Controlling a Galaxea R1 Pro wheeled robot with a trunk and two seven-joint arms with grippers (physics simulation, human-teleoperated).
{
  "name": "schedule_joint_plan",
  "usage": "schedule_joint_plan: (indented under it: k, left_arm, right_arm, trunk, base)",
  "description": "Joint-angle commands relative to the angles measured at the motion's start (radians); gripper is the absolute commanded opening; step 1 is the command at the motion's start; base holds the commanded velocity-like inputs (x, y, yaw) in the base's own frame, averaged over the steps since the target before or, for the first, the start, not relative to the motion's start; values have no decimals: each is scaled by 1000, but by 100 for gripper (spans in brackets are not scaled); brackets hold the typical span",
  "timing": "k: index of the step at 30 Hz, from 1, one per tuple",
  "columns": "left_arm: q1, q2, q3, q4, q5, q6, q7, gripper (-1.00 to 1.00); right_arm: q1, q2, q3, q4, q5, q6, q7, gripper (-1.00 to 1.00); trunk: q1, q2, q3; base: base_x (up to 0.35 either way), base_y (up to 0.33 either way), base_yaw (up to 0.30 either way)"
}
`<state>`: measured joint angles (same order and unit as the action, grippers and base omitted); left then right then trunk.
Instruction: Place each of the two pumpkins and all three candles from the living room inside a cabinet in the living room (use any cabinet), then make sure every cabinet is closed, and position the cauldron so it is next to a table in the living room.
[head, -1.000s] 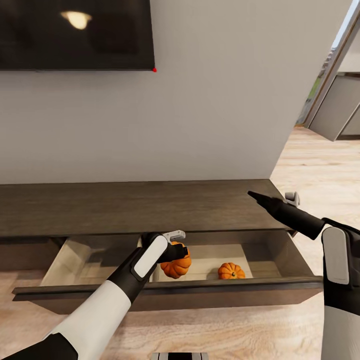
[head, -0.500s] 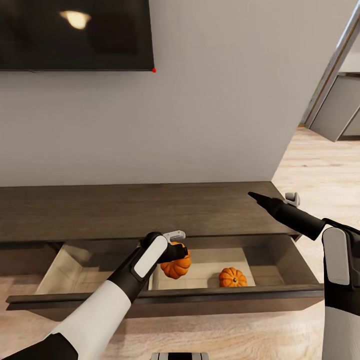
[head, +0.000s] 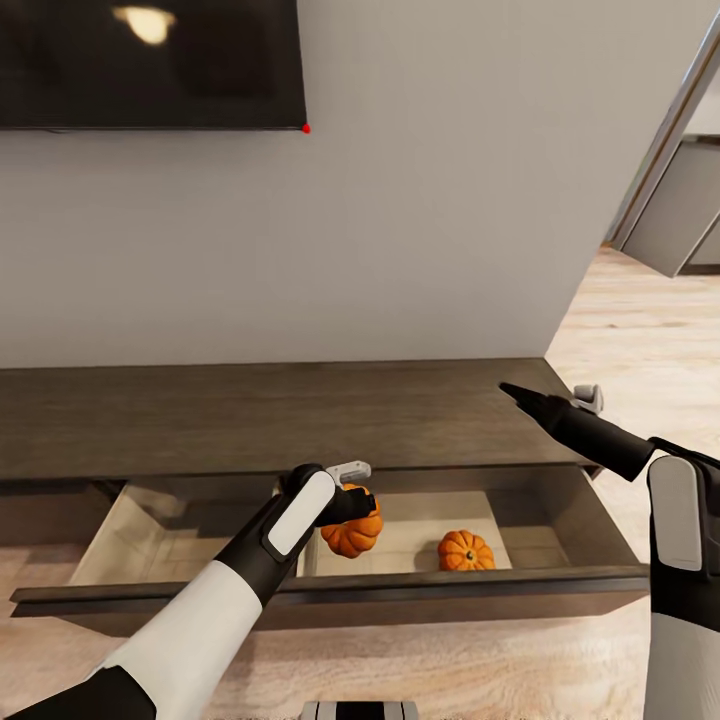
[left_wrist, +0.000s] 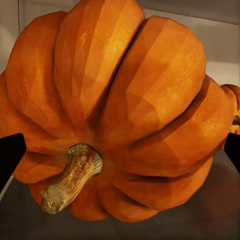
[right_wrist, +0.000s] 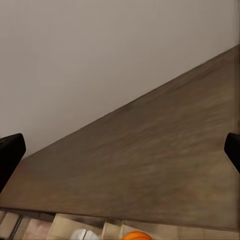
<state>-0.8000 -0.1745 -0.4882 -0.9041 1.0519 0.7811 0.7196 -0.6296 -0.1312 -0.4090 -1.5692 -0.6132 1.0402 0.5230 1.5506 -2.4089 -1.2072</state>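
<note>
A long dark-brown cabinet (head: 280, 410) runs along the grey wall, its top bare and one wide drawer (head: 330, 590) pulled out toward the robot, showing a light tan inside. Above the cabinet's left end hangs a black screen (head: 150, 60). The left arm reaches over the drawer's front edge; the left gripper (head: 352, 500) is clamped on a pumpkin (head: 352, 533), held just above the drawer floor near the middle of the drawer. In the left wrist view this held pumpkin (left_wrist: 120, 110) sits between the two dark fingertips (left_wrist: 10, 152), stem pointing toward the camera, with the fingers touching its sides. A second pumpkin (head: 466, 551) rests on the drawer floor to the right of the held one, near the front edge, apart from it. Farther right, the right gripper (head: 520, 395) hovers above the cabinet top's right end, holding nothing; its fingertips (right_wrist: 11, 150) sit at the frame's opposite edges in the right wrist view, spread wide over the wood top (right_wrist: 150, 170).
</note>
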Motion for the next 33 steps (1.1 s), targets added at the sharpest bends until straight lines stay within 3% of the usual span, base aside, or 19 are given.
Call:
schedule_joint_plan:
  k: [1,33]
  left_arm:
    - [-1,0,-1,-1,10,0,11,-100]
    - [-1,0,-6,-1,8,-2,11,-100]
  right_arm:
    - [-1,0,-3,0,7,4,9,100]
    - [-1,-1,-16,0,7,4,10,100]
  trunk:
    - [0,0,-2]
    - [0,0,-51]
  base:
    - [0,0,0]
    - [0,0,0]
